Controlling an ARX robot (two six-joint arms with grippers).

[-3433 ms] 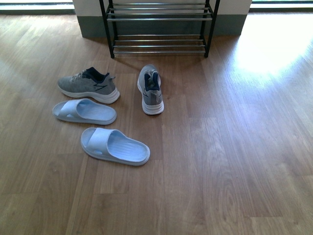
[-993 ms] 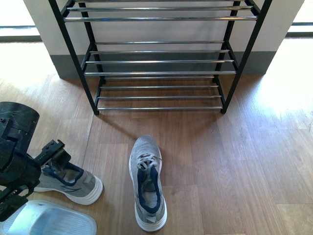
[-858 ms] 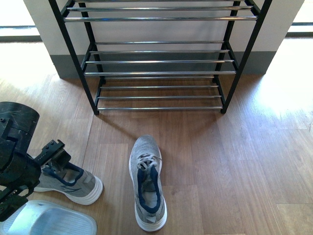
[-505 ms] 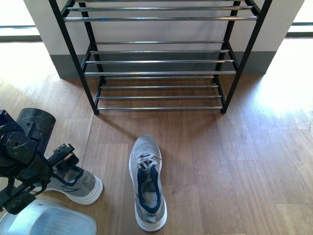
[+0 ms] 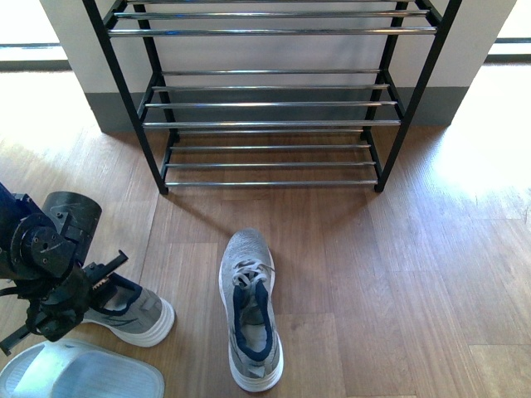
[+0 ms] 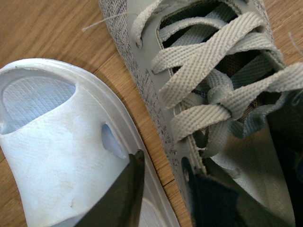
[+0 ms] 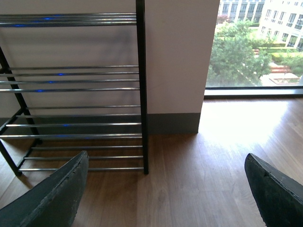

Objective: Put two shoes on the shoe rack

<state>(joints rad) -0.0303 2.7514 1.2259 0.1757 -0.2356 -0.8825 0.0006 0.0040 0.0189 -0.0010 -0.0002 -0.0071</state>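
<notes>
No text, brand or number is legible on the sneakers (image 5: 249, 307), slide (image 5: 79, 377) or shoe rack (image 5: 265, 104).

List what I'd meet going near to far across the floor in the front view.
slide → side sneaker → rack → wall. Left out: the middle sneaker, which lies as near as the slide and reaches farther than the side sneaker.

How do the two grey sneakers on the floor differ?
The middle sneaker stands free, toe pointing at the rack; the left sneaker lies crosswise. The middle sneaker shows whole; the left sneaker is partly hidden by the left gripper at its opening. Both are grey knit with white soles, on the floor.
</notes>
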